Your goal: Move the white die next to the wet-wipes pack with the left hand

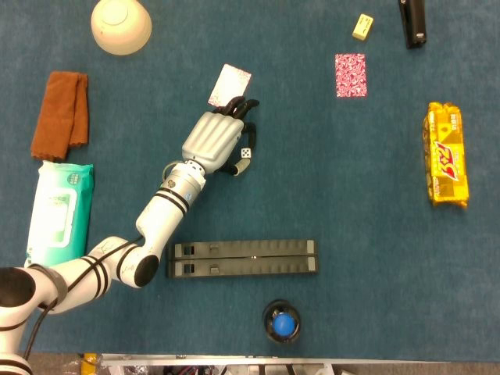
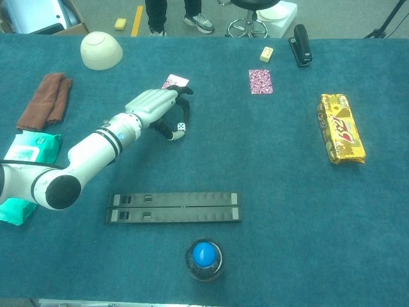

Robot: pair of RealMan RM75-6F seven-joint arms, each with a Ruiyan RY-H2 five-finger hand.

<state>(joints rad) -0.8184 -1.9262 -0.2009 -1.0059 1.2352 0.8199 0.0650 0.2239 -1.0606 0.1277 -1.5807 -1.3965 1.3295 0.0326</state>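
The white die (image 1: 245,153) sits between the thumb and a curled finger of my left hand (image 1: 215,139), low over the blue table top; in the chest view the die (image 2: 181,128) shows the same pinch by the left hand (image 2: 152,106). The other fingers (image 1: 244,105) stretch toward a small patterned card (image 1: 230,84). The wet-wipes pack (image 1: 59,212), teal and white, lies at the far left, well away from the die. My right hand appears in neither view.
A brown cloth (image 1: 60,114) lies above the wipes pack and a cream bowl (image 1: 120,25) at the back left. Two black rails (image 1: 244,257) and a blue-capped jar (image 1: 281,322) lie near the front. A pink card (image 1: 350,75) and a yellow snack bag (image 1: 446,154) are to the right.
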